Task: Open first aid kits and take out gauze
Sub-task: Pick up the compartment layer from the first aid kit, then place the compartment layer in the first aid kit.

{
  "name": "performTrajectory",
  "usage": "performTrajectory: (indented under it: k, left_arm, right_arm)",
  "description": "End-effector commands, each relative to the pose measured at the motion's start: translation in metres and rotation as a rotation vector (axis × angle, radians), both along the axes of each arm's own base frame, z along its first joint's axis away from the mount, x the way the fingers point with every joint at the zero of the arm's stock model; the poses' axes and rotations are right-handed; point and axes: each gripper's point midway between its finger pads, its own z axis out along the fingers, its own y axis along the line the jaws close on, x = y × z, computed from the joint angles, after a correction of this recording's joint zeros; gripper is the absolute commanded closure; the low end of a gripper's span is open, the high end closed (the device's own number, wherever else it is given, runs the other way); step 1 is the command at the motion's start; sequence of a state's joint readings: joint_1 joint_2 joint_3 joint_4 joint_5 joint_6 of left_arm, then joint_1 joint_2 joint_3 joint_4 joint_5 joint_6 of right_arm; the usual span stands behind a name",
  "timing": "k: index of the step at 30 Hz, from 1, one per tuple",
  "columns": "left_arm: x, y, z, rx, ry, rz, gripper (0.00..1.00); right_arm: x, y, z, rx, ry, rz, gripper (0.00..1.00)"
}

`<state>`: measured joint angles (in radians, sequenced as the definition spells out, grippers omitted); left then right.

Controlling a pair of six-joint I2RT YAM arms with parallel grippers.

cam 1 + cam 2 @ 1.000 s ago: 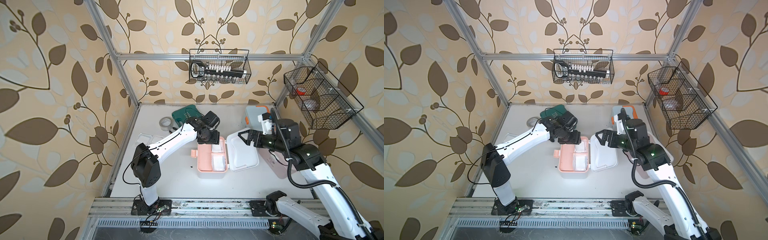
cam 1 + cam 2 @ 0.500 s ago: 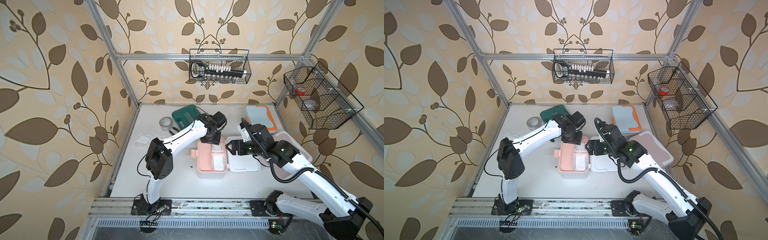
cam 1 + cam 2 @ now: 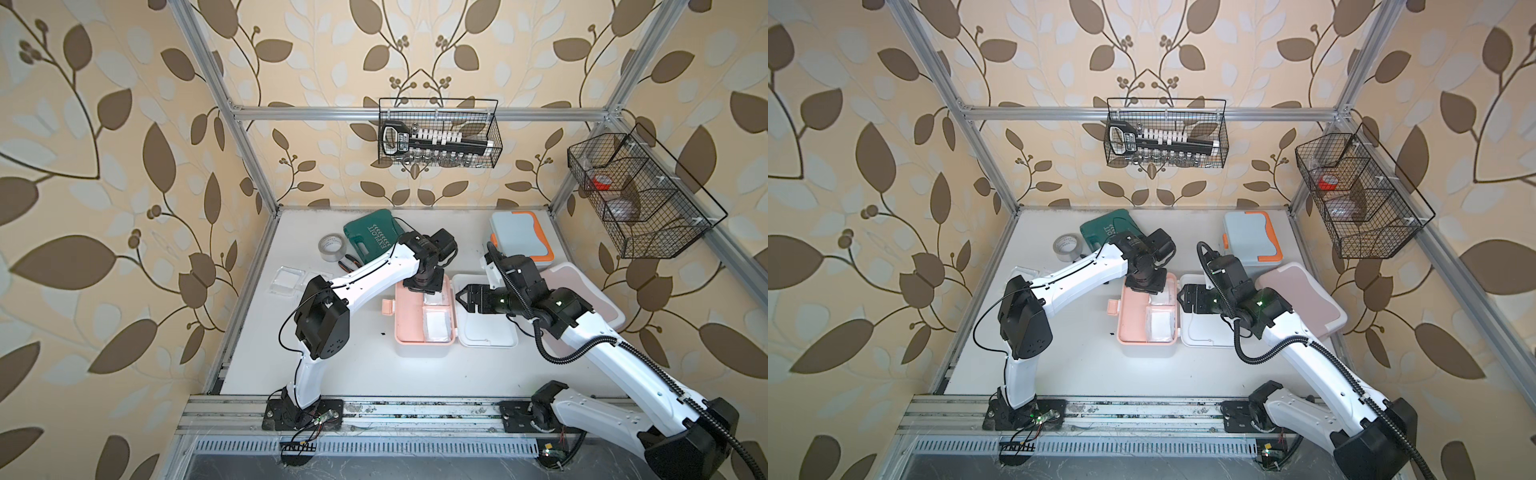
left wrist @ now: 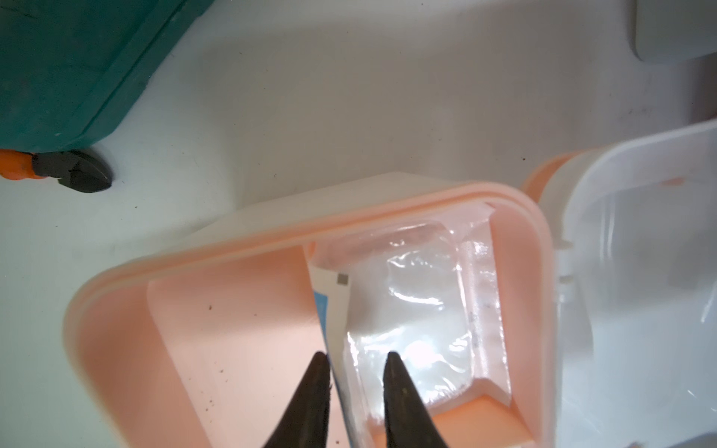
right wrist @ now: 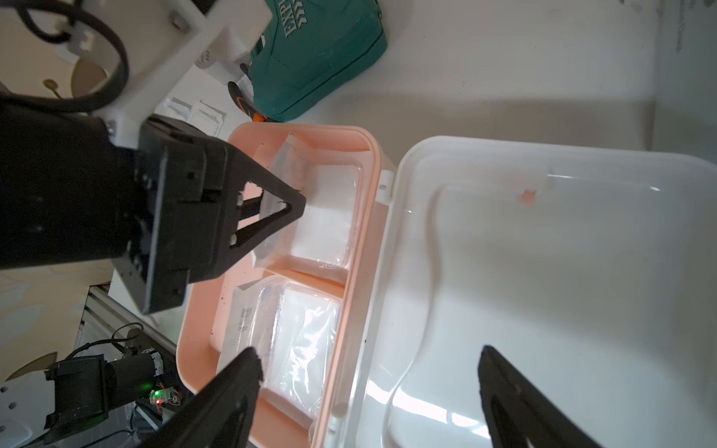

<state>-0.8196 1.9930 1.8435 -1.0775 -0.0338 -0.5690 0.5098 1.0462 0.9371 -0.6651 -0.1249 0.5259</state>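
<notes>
Top views are showing loose gauze packets (image 3: 286, 279) lying on the left of the table (image 3: 332, 374). The left gripper (image 4: 355, 360) is straddling the edge of a gauze packet (image 4: 411, 310) inside the open peach kit (image 3: 409, 320); whether it is pinching cannot be told. The right gripper (image 5: 368, 388) is hovering, spread wide, over the lid (image 3: 486, 332).

Green case (image 3: 371, 236) — white "EXPLOIT" lettering

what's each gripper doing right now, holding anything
Left gripper: nearly shut around the edge of a gauze packet in the peach kit; whether it grips cannot be told.
Right gripper: open, empty, over the kit's white lid.
</notes>
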Motion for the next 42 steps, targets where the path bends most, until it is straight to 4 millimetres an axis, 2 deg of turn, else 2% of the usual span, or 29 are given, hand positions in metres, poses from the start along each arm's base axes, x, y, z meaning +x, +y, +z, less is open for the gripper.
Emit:
performTrajectory:
  k: [1,9,13,20,25,27,34,42]
  left_arm:
    - [-0.007,0.002,0.016,-0.037,-0.021,0.022,0.78]
    - [-0.003,0.003,0.027,-0.063,-0.049,0.023,0.93]
    - [-0.001,0.002,0.035,-0.118,-0.065,0.029,1.00]
    - [0.005,-0.002,0.056,-0.250,-0.095,0.025,1.00]
    - [0.004,-0.005,0.060,-0.289,-0.087,0.018,1.00]
    - [0.004,-0.005,0.056,-0.283,-0.083,0.019,1.00]
    - [0.002,0.002,0.025,-0.186,-0.033,0.040,1.00]
    - [-0.001,0.011,0.010,-0.014,-0.024,0.025,1.00]
  right_arm:
    - [0.003,0.008,0.013,0.060,-0.054,0.026,0.10]
    - [0.001,0.012,0.014,0.079,-0.058,0.052,0.01]
    - [0.000,0.014,0.022,0.089,-0.078,0.071,0.01]
    - [-0.002,0.015,0.020,0.112,-0.073,0.064,0.01]
    - [-0.002,0.016,0.021,0.117,-0.074,0.066,0.00]
    - [-0.002,0.016,0.021,0.116,-0.073,0.067,0.01]
    - [-0.002,0.017,0.013,0.114,-0.056,0.070,0.00]
    - [-0.001,0.017,0.008,0.101,-0.049,0.072,0.01]
